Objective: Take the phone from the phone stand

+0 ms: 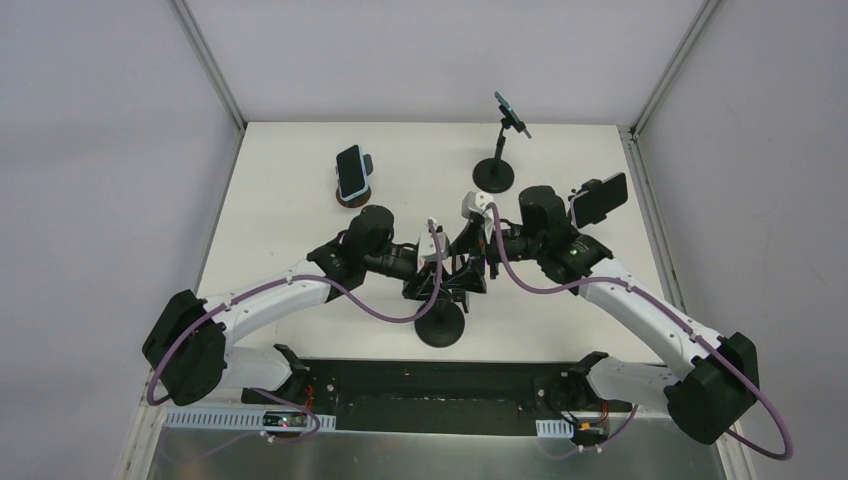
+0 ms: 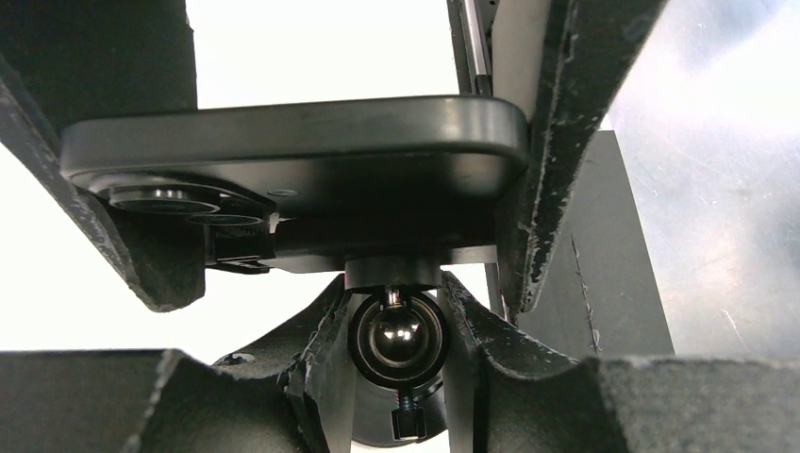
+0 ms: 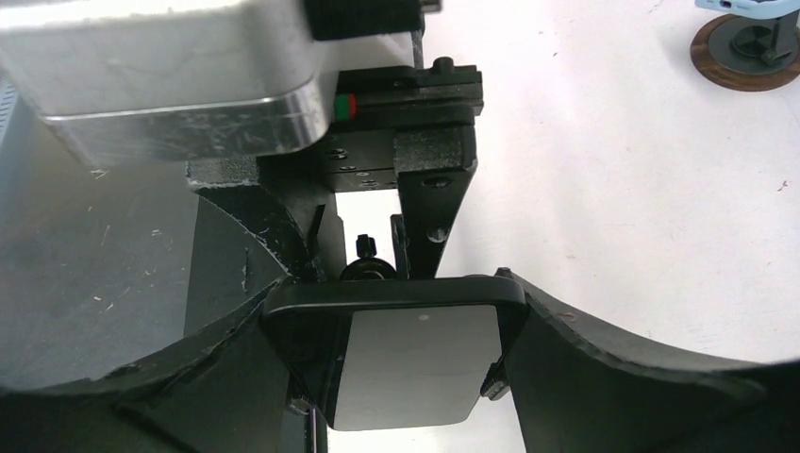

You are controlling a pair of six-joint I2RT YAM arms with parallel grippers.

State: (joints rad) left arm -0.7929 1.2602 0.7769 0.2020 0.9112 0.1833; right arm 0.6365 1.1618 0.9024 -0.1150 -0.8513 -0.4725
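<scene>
The phone [image 3: 415, 363], in a black case, sits on the phone stand whose round black base [image 1: 440, 326] is at the table's near middle. My right gripper [image 3: 401, 349] is shut on the phone, one finger pressed on each long edge. From behind, the phone [image 2: 283, 142] shows its camera lenses and the stand's clamp under it. My left gripper [image 2: 396, 326] is shut on the stand's ball-joint socket [image 2: 396, 342] just below the clamp. In the top view both grippers, the left [image 1: 440, 282] and the right [image 1: 480, 262], meet above the base.
A second phone [image 1: 352, 172] rests on a brown round stand at the back left. A third one [image 1: 511, 112] sits on a tall stand with a black base [image 1: 493, 176] at the back. Another dark phone [image 1: 598, 200] shows beside the right arm.
</scene>
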